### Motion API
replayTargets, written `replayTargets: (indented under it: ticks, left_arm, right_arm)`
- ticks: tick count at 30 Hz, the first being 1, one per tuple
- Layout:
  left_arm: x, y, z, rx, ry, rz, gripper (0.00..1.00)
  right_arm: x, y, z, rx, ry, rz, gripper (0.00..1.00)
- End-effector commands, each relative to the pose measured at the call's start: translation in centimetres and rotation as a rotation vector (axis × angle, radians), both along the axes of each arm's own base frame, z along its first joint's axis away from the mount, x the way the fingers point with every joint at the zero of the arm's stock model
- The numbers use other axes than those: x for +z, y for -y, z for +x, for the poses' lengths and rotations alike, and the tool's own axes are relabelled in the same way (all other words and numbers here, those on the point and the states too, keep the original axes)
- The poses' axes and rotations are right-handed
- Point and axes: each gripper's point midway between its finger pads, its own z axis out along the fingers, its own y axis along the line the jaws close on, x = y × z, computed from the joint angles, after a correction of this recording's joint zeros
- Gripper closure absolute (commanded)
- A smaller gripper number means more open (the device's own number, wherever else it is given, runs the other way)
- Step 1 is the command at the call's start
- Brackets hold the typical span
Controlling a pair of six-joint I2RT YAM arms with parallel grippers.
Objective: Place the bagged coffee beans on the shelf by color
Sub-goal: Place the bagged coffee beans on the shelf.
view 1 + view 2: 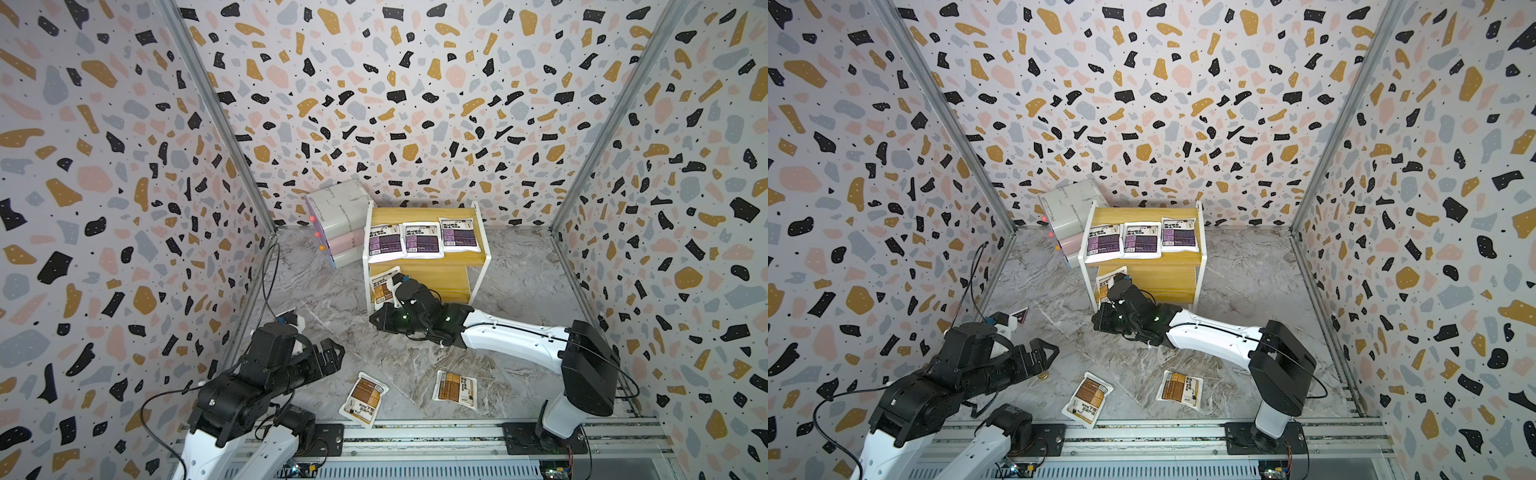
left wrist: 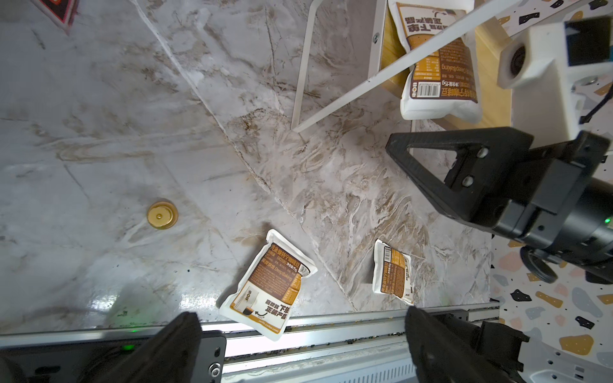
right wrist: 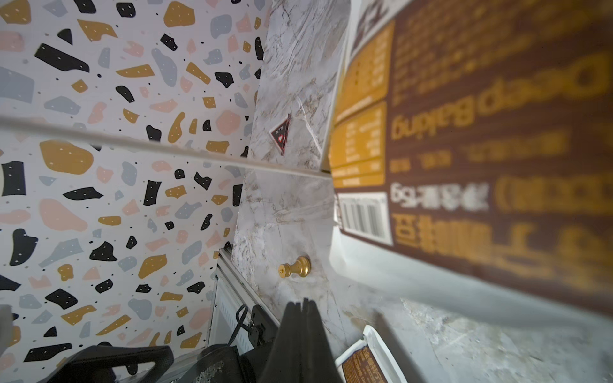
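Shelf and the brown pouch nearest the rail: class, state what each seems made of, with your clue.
Shelf boards: seemingly matte wood or laminate, showing yellow grain; frame probably white-painted metal, thin and straight. Brown pouch: likely glossy plastic film, puffy with flat sealed edges.

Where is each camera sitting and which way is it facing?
Top views: high at the front, looking down and back at the shelf; both arms show.
Left wrist: above the floor, looking down at the floor pouches; the open left gripper and the right gripper show.
Right wrist: low beside the shelf pouch, facing the left wall; its shut fingers and the left gripper show.
Shared: both wrist views catch the gold knob and the shelf pouch.
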Motion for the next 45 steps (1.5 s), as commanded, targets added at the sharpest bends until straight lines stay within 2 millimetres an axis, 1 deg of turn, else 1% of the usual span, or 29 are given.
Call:
replayTargets:
  ticks: [1, 7, 10, 14, 17, 19, 22, 25, 29, 32, 35, 40, 43, 45]
  left_arm:
    - [1.0, -0.4, 0.2, -0.014, 0.038, 0.030, 0.00]
    - [1.3, -0.5, 0.0, -0.034, 0.048, 0.048, 0.00]
    - [1.5, -0.6, -0.1, -0.038, 0.053, 0.057, 0.00]
    - [1.5, -0.6, -0.2, -0.042, 0.058, 0.054, 0.00]
    - [1.6, -0.4, -0.2, -0.047, 0.060, 0.046, 0.00]
    - [1.7, -0.4, -0.3, -0.048, 0.064, 0.042, 0.00]
    - [1.8, -0.5, -0.6, -0.046, 0.068, 0.038, 0.00]
    - [1.5, -0.6, -0.8, -0.039, 0.067, 0.032, 0.00]
    - [1.5, -0.6, -1.1, -0.026, 0.074, 0.010, 0.00]
    - [1.5, -0.6, -1.1, -0.026, 0.080, 0.006, 0.00]
    - [1.6, -0.2, -0.9, -0.036, 0.084, -0.008, 0.00]
    - [1.2, 0.9, -0.5, -0.064, 0.066, -0.053, 0.00]
    - [0.6, 1.5, -0.4, -0.078, 0.037, -0.073, 0.00]
    - [0.5, 1.6, -0.3, -0.084, 0.032, -0.076, 0.00]
  right_arm:
    - [1.5, -0.4, 1.5, -0.034, 0.025, 0.020, 1.00]
    - [1.4, -0.7, 3.1, -0.048, 0.022, 0.030, 1.00]
    - [1.7, -0.8, 3.4, -0.045, 0.025, 0.035, 1.00]
    - [2.5, -1.0, 3.6, -0.022, 0.058, 0.044, 1.00]
    - [3.0, -1.7, 3.9, 0.016, 0.061, 0.096, 1.00]
    - [3.7, -2.3, 3.7, 0.044, 0.065, 0.132, 1.00]
    - [4.4, -2.5, 3.1, 0.081, 0.066, 0.154, 1.00]
    - [4.5, -1.5, 2.2, 0.090, 0.057, 0.148, 1.00]
    - [3.8, 0.8, 0.7, 0.090, 0.042, 0.109, 1.00]
    - [2.8, 2.4, -0.3, 0.088, 0.026, 0.080, 1.00]
    - [1.6, 3.6, -0.7, 0.077, 0.016, 0.044, 1.00]
    - [0.2, 4.3, 0.1, 0.055, -0.009, 0.013, 1.00]
    - [-0.2, 4.5, 1.2, 0.040, -0.020, 0.013, 1.00]
    - [-0.1, 4.5, 2.1, 0.032, -0.016, 0.013, 1.00]
